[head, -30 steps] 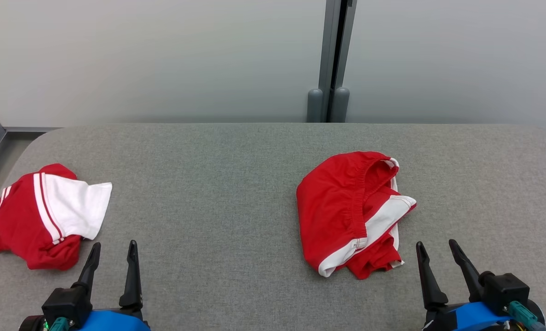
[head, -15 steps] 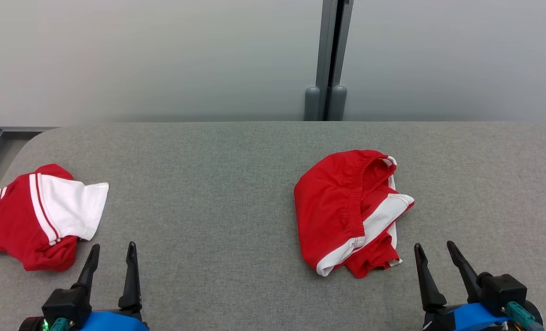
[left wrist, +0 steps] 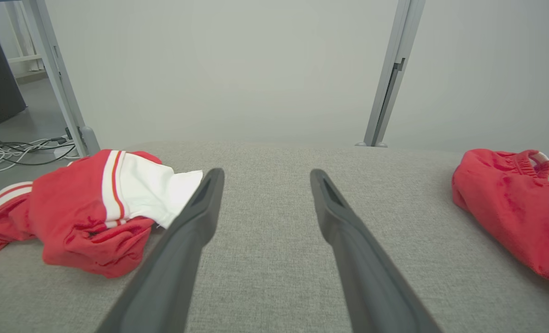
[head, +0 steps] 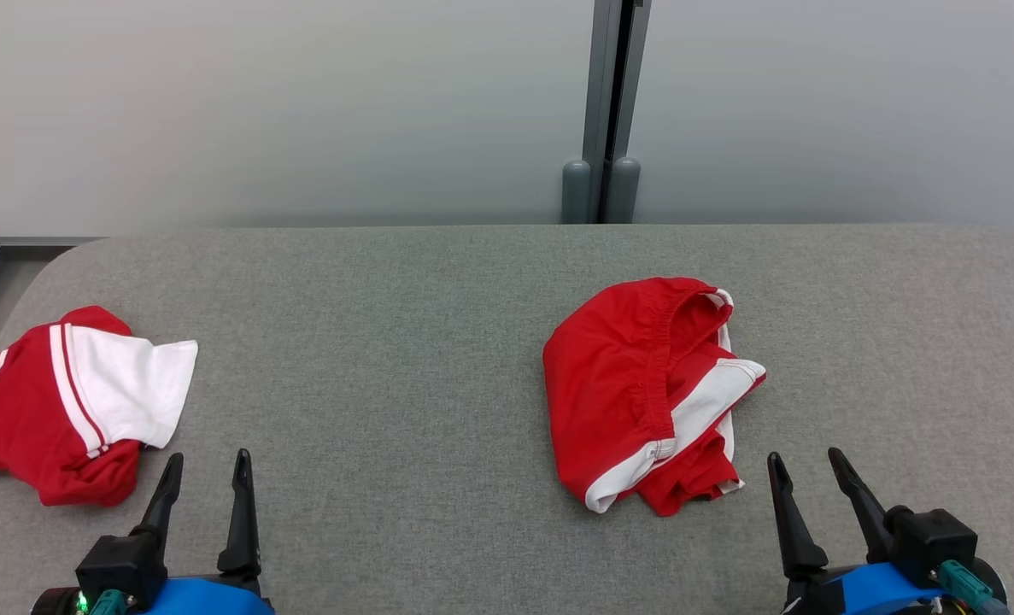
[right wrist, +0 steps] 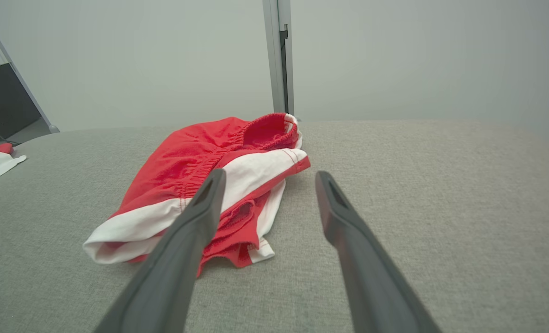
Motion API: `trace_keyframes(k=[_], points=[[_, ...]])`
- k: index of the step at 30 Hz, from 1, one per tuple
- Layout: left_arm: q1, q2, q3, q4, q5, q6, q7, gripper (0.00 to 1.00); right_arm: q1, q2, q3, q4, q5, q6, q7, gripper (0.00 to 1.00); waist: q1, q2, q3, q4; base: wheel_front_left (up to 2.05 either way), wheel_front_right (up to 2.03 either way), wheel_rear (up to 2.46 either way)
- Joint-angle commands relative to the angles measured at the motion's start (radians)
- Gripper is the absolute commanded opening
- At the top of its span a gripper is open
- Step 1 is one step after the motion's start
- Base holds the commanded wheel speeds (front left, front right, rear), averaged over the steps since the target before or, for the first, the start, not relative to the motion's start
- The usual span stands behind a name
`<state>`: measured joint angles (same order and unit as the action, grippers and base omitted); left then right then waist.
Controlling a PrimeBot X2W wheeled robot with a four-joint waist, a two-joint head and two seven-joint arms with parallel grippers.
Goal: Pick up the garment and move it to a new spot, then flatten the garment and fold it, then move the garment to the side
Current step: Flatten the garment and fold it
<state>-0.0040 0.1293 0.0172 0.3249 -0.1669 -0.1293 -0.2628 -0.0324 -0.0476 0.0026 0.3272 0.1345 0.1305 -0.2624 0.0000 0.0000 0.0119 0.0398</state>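
The garment [head: 635, 384], a pair of red shorts with white trim and an elastic waistband, was seen lying crumpled on the grey bench [head: 387, 342], right of the middle. Nearest the camera, at the lower left of the head view, the left hand [head: 208, 455] was held over the near edge of the bench, its two dark fingers [head: 237, 512] spread wide with nothing gripped between them. At the lower right, the right hand [head: 804, 454] was held likewise, spread wide and empty. The garment was found just beyond the right hand and a little to its left, near it but not touched by it. In the right wrist view the white-edged hem was shown nearest, partly hidden behind one finger, and the gathered waistband was turned toward the far side. A second garment [head: 62, 401], red with a white panel and thin white stripes, was bunched at the left end of the bench, just beyond the left hand and to its left. The two garments were set well apart, with bare grey cloth between them. Beyond the rounded far edge of the bench a plain pale wall [head: 259, 111] was seen, with a grey upright post [head: 613, 111] against it. In the left wrist view loose cables [left wrist: 15, 150] were seen on the floor past the bench's left end.
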Motion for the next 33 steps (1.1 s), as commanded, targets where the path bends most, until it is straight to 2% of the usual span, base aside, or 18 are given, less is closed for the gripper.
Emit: trace_keyframes(k=[1,11,20,23,33], points=[[-0.016,0.006,-0.003,0.004,0.001,-0.002,-0.003,1.0,0.001,-0.005,0.0,-0.003,0.004,0.0,-0.004,1.0,0.0,0.0,0.001,0.001,0.0,0.0,0.0],[-0.02,0.009,0.0,0.009,0.011,-0.002,-0.003,1.0,-0.001,-0.005,0.009,0.002,0.009,0.0,-0.004,1.0,0.0,0.0,-0.001,0.009,0.0,0.0,0.0],[-0.029,0.005,-0.006,0.006,0.013,-0.002,-0.003,1.0,-0.087,-0.005,0.084,0.009,-0.005,0.0,-0.004,1.0,0.0,0.0,0.012,0.029,0.0,0.0,0.0],[-0.042,0.007,-0.012,0.002,0.01,-0.002,-0.003,1.0,-0.146,-0.005,0.116,0.046,-0.01,0.0,-0.004,1.0,0.0,0.0,0.026,0.039,0.0,0.0,0.0],[-0.091,-0.002,-0.032,-0.006,0.003,-0.002,-0.003,1.0,-0.3,-0.005,0.166,0.316,0.015,0.0,-0.004,1.0,0.0,0.0,0.089,0.081,0.0,0.0,0.0]])
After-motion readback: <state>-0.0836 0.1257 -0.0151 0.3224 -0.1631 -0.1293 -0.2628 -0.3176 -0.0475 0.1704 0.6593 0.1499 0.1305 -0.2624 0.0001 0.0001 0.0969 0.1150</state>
